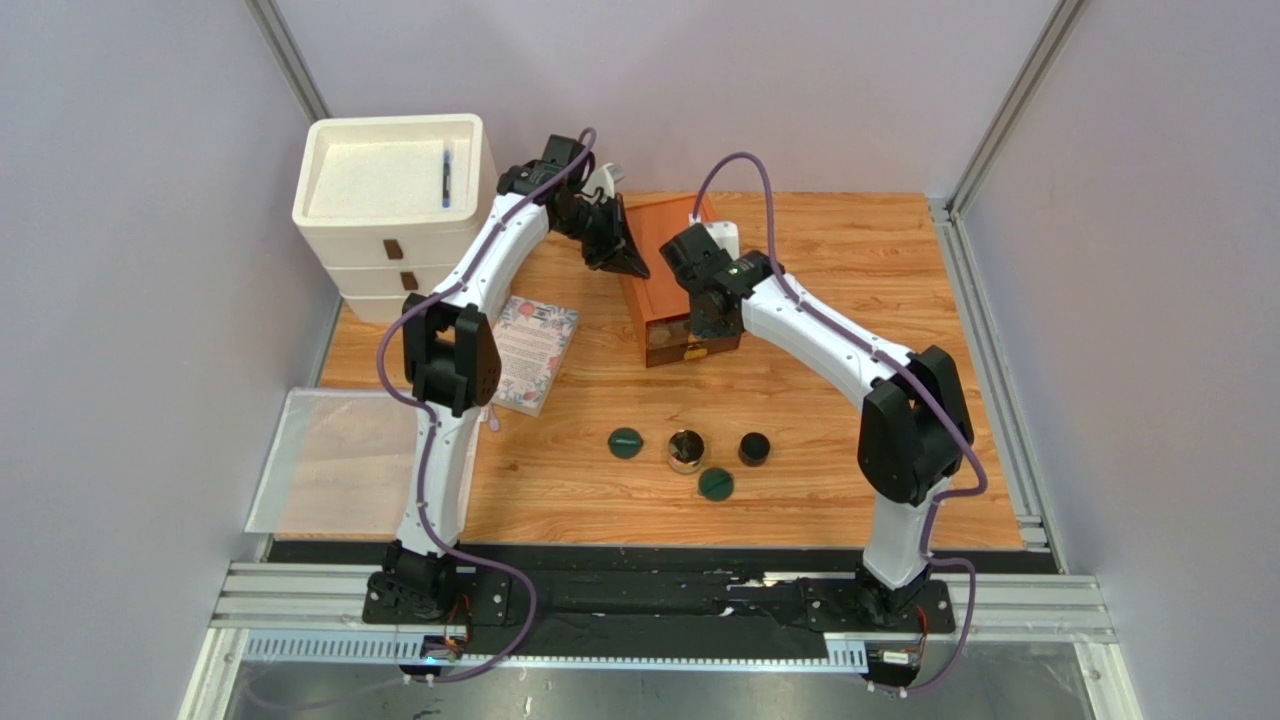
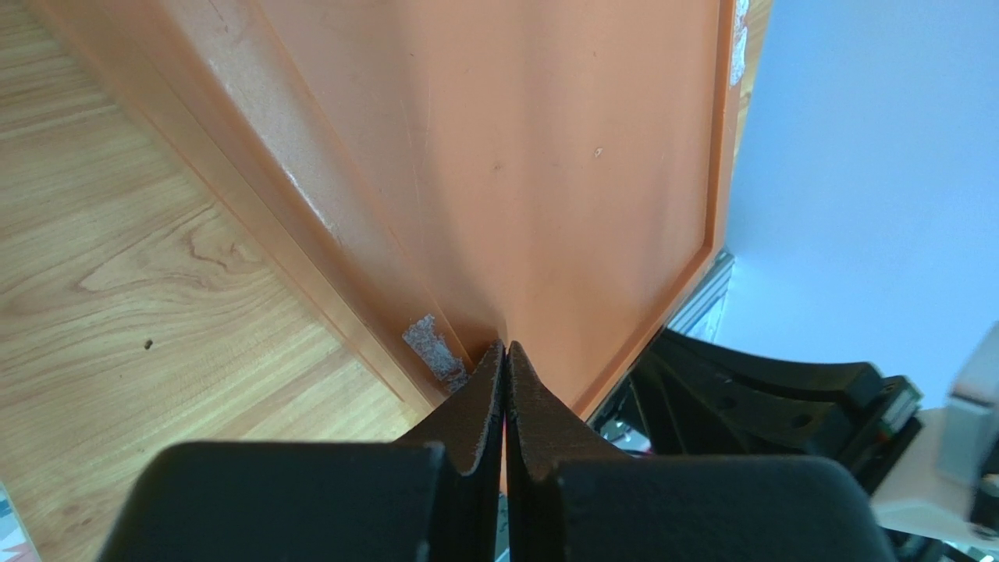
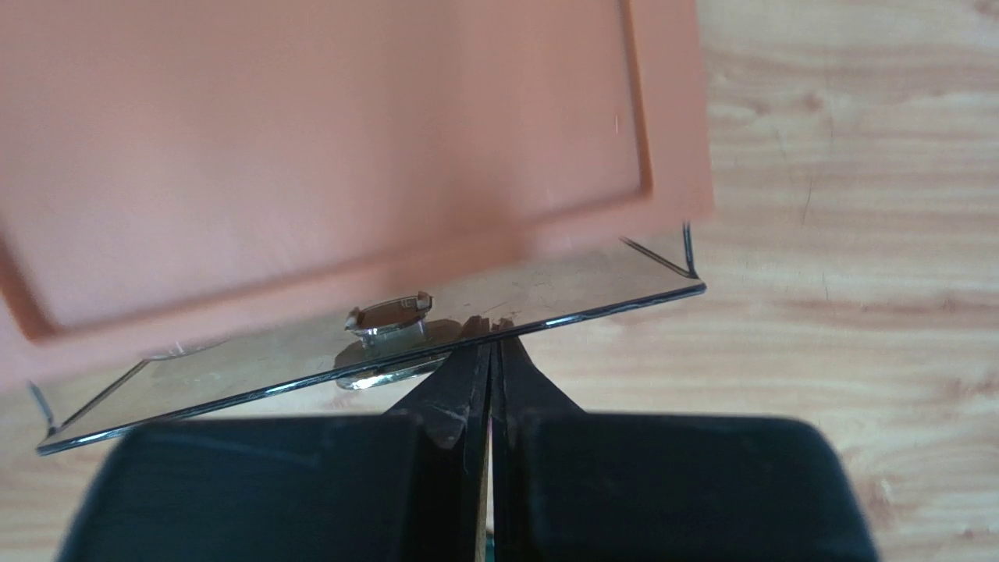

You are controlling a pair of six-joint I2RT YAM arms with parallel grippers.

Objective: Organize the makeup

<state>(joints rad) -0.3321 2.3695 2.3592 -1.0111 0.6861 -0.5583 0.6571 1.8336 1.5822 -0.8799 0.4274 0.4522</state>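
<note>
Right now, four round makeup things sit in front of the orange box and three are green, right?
Only two are green. The top view shows two dark green compacts, a gold-rimmed compact and a black jar there.

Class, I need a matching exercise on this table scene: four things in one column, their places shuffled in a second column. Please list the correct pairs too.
Things:
1 notebook
2 black jar
3 white drawers
4 orange box

Places:
A far left corner
B far side, centre
C partly hidden by the left arm
D just right of the gold-rimmed compact

Pairs: 1-C, 2-D, 3-A, 4-B
</note>
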